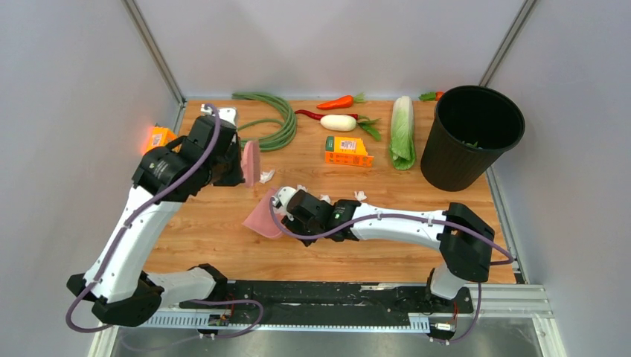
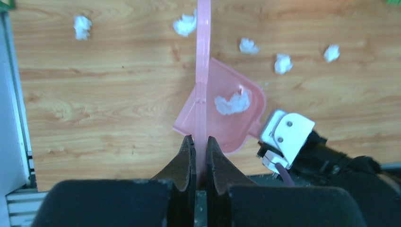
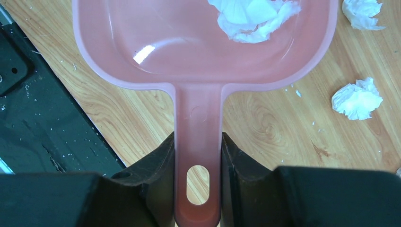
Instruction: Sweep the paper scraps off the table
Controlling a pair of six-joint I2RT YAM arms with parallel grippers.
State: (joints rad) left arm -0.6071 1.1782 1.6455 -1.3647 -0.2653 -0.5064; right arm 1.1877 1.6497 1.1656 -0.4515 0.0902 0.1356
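Observation:
My right gripper (image 1: pixel 286 201) (image 3: pixel 197 138) is shut on the handle of the pink dustpan (image 1: pixel 262 216) (image 3: pixel 203 42), which is held over the table (image 1: pixel 387 249). One paper wad (image 3: pixel 255 12) (image 2: pixel 232 102) sits in the pan. My left gripper (image 1: pixel 239 167) (image 2: pixel 199 139) is shut on a flat pink sweeper (image 1: pixel 251 162) (image 2: pixel 203 71), held edge-on above the pan's far side. Several paper scraps lie loose on the wood: one by the sweeper (image 1: pixel 266 176), others right of the pan (image 1: pixel 325 198) (image 1: pixel 360 195) (image 3: pixel 357 98) (image 2: pixel 283 63), one off to the side (image 2: pixel 82 26).
At the back stand a black bin (image 1: pixel 472 137), a cabbage (image 1: pixel 402 132), an orange box (image 1: pixel 347 151), a white radish (image 1: pixel 338 123), a red pepper (image 1: pixel 336 102) and green beans (image 1: pixel 271 119). An orange packet (image 1: pixel 158 137) lies at the left edge.

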